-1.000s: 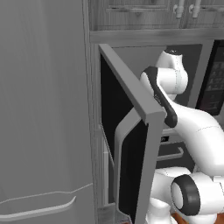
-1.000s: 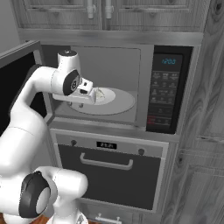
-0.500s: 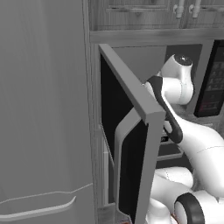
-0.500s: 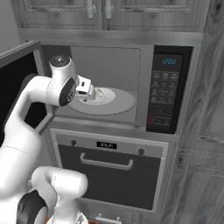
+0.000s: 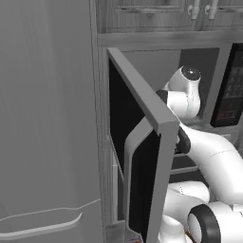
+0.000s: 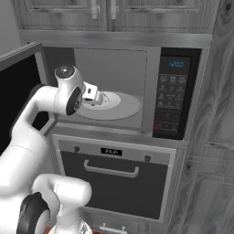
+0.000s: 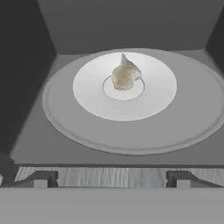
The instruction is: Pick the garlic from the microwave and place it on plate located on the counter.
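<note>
As seen along the hand: the small pale cream garlic bulb with a pointed tip [image 7: 125, 73] sat on the middle of a round white plate on the grey turntable, inside the boxy grey microwave [image 6: 151, 77].
Door: the microwave door with the black glass pane [image 5: 142, 156] stood swung wide open to the left, so the way into the cavity was free.
Gripper: the two-finger gripper of the white arm [image 6: 93, 95] was at the mouth of the cavity, near the front edge of the turntable; its two dark fingertips [image 7: 41, 178] stood well apart, with nothing between them, and the garlic was some way ahead of them, not touched.
Weight: the garlic was judged to be very light.
Surface: it looked dry and papery, probably not slippery, but the skin could tear or flake under a strong squeeze.
Stiffness: rather firm inside, so a moderate grip should be enough.
Shape: wide and round at the bottom, narrow at the tip, which leaned a little to one side.
Where to hold: across the wide lower body, one finger at each side; the thin tip would likely slide out.
Risk: because it was round and free on a smooth plate, a push from one finger alone could roll it away.
</note>
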### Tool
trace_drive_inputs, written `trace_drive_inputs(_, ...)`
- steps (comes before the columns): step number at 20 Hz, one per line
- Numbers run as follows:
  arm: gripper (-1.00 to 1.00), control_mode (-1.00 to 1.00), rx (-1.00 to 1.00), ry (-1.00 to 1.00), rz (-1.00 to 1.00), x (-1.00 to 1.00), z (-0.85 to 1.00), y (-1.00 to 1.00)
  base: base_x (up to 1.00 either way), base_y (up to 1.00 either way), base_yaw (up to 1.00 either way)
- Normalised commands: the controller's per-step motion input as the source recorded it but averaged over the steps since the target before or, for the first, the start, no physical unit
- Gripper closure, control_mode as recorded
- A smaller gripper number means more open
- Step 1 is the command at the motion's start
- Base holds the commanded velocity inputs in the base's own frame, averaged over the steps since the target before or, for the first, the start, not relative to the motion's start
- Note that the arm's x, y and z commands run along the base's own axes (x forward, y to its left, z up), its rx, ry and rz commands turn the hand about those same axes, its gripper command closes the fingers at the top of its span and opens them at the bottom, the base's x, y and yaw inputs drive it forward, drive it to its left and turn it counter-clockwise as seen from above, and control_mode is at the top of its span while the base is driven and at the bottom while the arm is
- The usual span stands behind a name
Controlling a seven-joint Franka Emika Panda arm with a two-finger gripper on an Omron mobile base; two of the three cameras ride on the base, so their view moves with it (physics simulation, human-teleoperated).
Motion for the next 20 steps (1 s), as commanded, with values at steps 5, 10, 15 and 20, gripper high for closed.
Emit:
trace_drive_inputs(5,-1.0,-1.0,0.0,0.17,-0.19,0.71,0.02,-0.02,0.0,0.0,0.0)
trace_drive_inputs(10,-1.0,-1.0,0.0,0.05,-0.09,0.63,-0.07,-0.15,0.0,0.0,0.0)
trace_drive_inputs(15,-1.0,-1.0,-0.03,0.0,0.0,0.44,-0.44,-0.01,0.0,0.0,0.0)
trace_drive_inputs(20,-1.0,-1.0,-0.02,0.0,0.0,0.4,-0.44,0.0,0.0,0.0,0.0)
